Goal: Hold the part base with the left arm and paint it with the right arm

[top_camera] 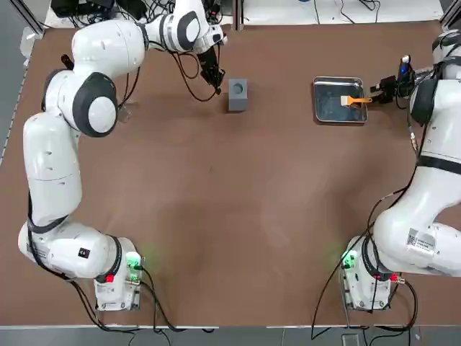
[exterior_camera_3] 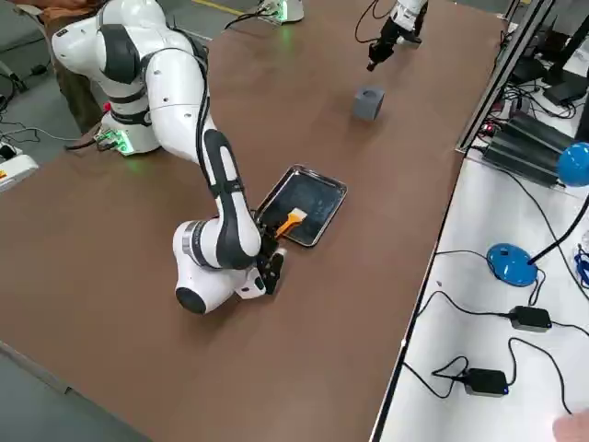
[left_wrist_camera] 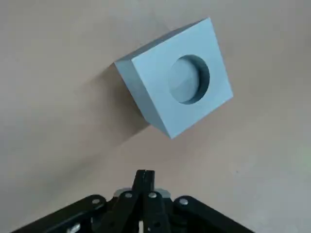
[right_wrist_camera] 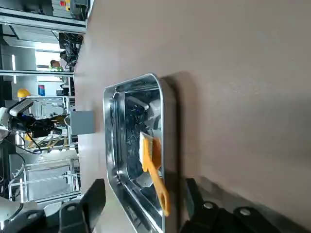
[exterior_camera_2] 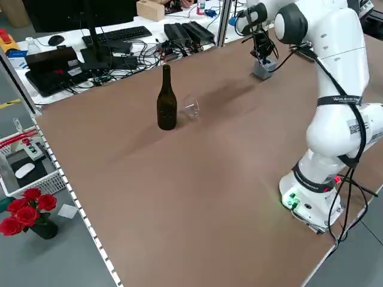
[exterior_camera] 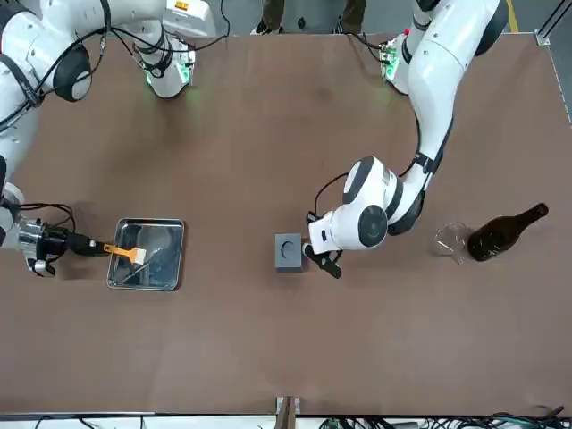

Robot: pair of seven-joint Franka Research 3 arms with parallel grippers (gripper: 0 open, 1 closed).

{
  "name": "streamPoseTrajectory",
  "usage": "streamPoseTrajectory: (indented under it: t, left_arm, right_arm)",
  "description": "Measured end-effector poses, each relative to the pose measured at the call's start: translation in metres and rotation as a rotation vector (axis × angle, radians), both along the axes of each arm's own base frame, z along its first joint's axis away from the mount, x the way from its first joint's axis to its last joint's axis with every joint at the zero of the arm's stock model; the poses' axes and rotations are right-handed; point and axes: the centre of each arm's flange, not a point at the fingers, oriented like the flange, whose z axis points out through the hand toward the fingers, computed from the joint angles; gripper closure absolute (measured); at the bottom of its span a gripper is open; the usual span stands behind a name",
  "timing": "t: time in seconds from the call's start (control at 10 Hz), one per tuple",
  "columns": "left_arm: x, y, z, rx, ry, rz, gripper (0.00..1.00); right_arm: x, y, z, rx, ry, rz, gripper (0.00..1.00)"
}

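Note:
The part base, a small grey block with a round recess in its top, stands on the brown table at the far middle. My left gripper hovers just to its left, shut and empty, apart from the block. Right of the block, a metal tray holds an orange brush whose handle sticks out over the tray's right rim. My right gripper is at that handle's end. Its fingers stand open on either side of the handle.
A dark bottle lies on the table on my far left with a clear glass beside it. Cables, a keyboard and boxes lie beyond the table's far edge. The near half of the table holds only the arms' bases.

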Motion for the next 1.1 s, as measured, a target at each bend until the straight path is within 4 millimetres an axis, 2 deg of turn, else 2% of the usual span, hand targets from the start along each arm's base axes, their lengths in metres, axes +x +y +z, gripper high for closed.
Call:
streamPoseTrajectory:
  t: [0.3, 0.5, 1.1]
  left_arm:
    - [0.001, -0.002, -0.01, -0.005, -0.003, 0.007, 0.97]
    - [0.002, -0.002, -0.018, -0.01, -0.007, 0.014, 0.97]
    - [-0.01, -0.027, -0.017, -0.024, -0.032, -0.012, 0.97]
  right_arm:
    - [-0.001, 0.002, -0.008, 0.007, 0.001, 0.001, 0.43]
    - [-0.001, 0.003, -0.007, 0.015, 0.001, 0.007, 0.6]
    - [-0.003, 0.003, -0.006, 0.029, 0.004, 0.011, 0.68]
